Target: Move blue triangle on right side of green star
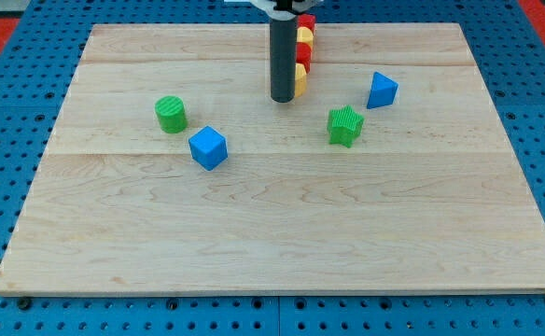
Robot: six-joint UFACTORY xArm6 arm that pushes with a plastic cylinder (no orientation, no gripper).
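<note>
wooden board, green cylinder, blue cube

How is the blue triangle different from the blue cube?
The blue triangle has slanted sides and a narrow top; the blue cube is boxy with a flat top. The triangle sits toward the view's right beside the green star; the cube sits left, near the green cylinder. Both are blue.

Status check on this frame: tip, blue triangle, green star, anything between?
My tip down on board, left of green star, clear of it. Blue triangle up-right of star, untouched. Red and yellow blocks stacked behind rod, not in the way.
</note>
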